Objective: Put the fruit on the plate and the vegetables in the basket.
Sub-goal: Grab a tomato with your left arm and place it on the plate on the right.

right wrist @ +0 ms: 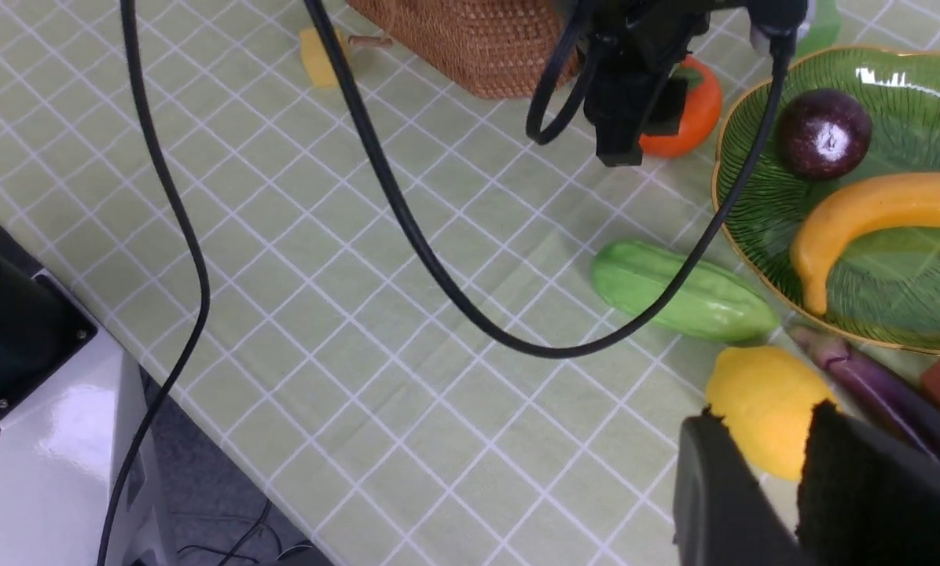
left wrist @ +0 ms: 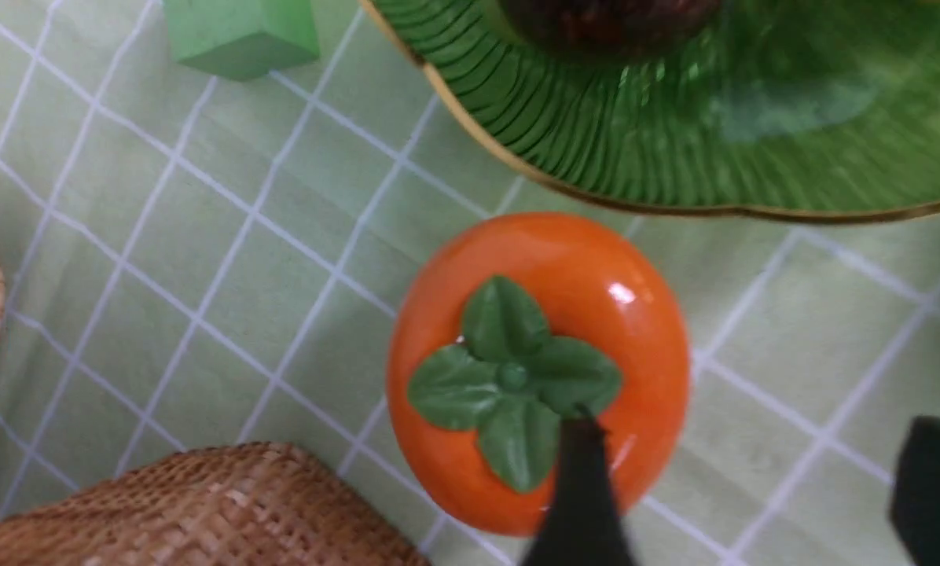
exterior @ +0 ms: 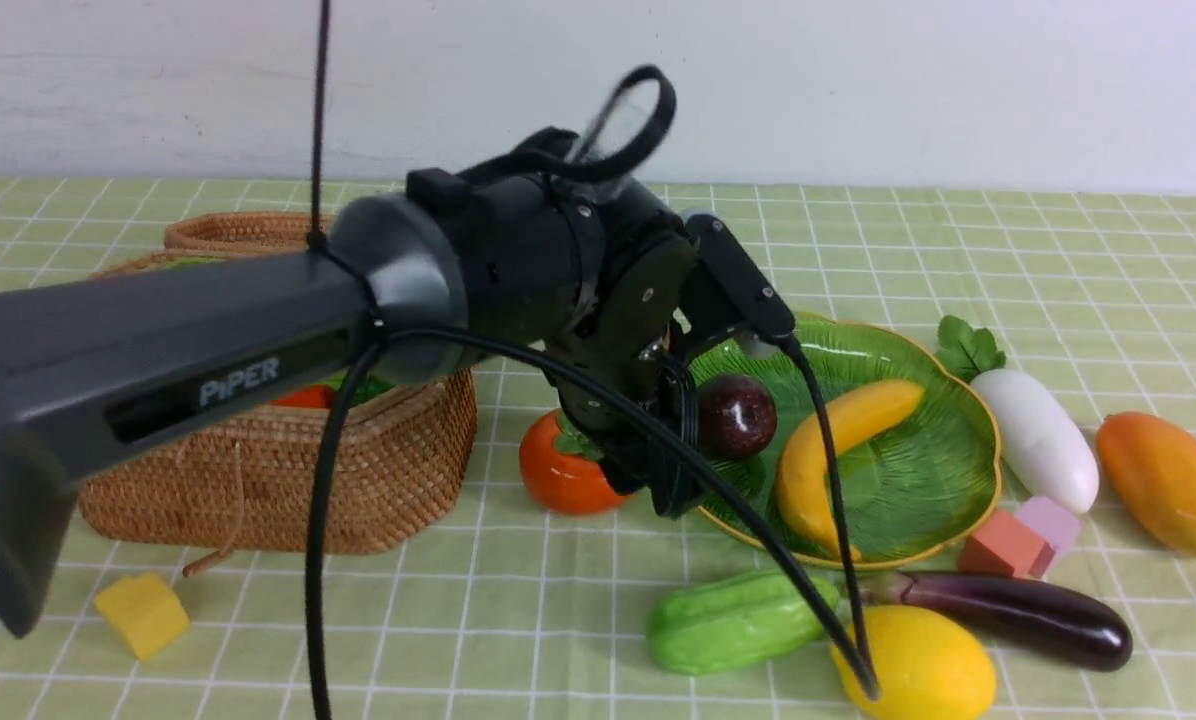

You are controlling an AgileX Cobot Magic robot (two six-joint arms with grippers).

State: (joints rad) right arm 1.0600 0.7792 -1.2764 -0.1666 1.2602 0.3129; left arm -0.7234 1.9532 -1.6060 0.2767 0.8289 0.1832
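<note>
The orange persimmon [left wrist: 541,369] with its green cap stands on the cloth between the basket [exterior: 288,470] and the green plate [exterior: 943,500]. My left gripper [left wrist: 753,479] hangs open just above it. One finger [left wrist: 580,495] is over the cap and the other is out over bare cloth. On the plate lie the dark mangosteen [exterior: 736,415] and the banana [exterior: 838,450]. The gourd [exterior: 733,620], lemon [exterior: 918,665], eggplant [exterior: 1018,615], radish [exterior: 1033,435] and mango [exterior: 1168,480] lie on the cloth. My right gripper [right wrist: 761,464] is narrowly open and empty, short of the lemon [right wrist: 765,409].
Something red [exterior: 303,397] shows inside the basket. A yellow block [exterior: 143,612] lies in front of it, pink blocks [exterior: 1023,535] sit beside the plate, and a green block [left wrist: 238,31] lies behind the persimmon. The left arm's cable [exterior: 758,530] droops across the plate toward the lemon.
</note>
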